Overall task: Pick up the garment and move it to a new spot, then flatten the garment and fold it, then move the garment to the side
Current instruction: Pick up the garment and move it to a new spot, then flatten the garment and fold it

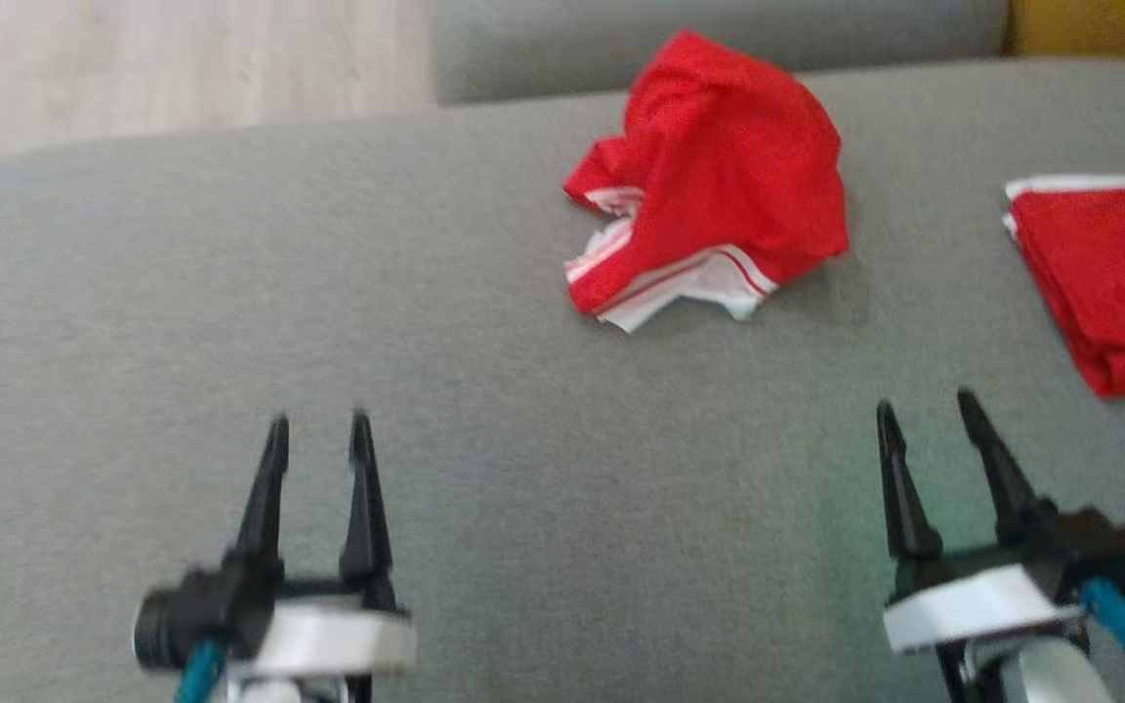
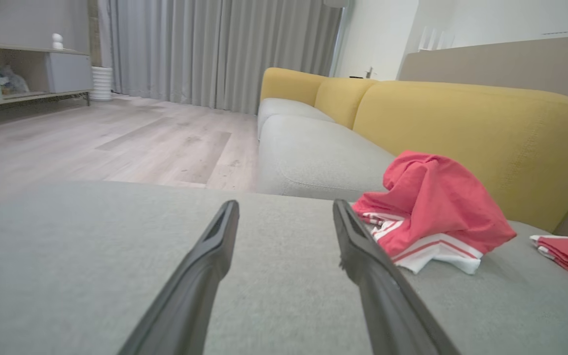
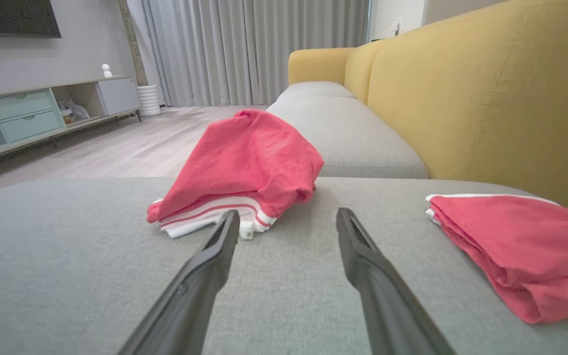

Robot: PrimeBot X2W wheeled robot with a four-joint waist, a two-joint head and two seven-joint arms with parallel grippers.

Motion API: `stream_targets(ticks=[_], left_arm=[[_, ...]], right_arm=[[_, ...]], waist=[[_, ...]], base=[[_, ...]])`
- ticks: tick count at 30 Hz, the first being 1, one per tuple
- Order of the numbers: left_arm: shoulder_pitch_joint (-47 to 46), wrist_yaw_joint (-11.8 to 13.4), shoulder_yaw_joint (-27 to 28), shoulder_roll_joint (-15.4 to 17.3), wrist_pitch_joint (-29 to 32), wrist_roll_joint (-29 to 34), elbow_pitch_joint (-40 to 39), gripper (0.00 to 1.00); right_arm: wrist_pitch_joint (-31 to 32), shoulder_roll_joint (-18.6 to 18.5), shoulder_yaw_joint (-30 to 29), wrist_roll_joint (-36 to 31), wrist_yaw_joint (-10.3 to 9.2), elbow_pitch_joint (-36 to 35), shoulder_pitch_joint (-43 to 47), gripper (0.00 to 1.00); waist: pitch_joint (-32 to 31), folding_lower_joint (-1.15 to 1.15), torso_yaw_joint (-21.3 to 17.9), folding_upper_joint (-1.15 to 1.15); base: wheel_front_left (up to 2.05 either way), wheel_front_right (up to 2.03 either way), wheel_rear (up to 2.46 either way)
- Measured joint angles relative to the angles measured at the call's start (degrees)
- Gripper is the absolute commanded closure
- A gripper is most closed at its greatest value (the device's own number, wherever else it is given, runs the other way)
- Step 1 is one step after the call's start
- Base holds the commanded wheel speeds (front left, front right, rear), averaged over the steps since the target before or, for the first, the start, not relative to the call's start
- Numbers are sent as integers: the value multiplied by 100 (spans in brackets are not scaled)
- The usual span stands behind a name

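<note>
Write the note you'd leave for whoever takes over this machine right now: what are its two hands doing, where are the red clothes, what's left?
Left gripper: open, empty, over the grey cushion.
Right gripper: open, empty.
Crumpled red garment: heaped mid-cushion, ahead of both, untouched.
Folded red garment: done, lying at the cushion's right edge.
Left to do: flatten and fold the crumpled one, then move it aside.

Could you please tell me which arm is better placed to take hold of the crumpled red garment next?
Probably the right. The right tool, open, sits nearer the crumpled garment, which lies just ahead of it in the right wrist view; the left tool, also open, is farther off to the side.
</note>
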Motion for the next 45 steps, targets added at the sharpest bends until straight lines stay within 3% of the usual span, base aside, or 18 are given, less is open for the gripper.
stream_targets(ticks=[9,45], left_arm=[[1323,91,159,-42,-2,369,-454,0],[1413,293,119,-43,-1,564,-561,0]], right_arm=[[1,4,-55,148,0,123,805,0],[1,7,119,89,0,126,904,0]], waist=[[-740,0,456,0],[-809,2,372,0]], base=[[0,0,0],[0,0,0]])
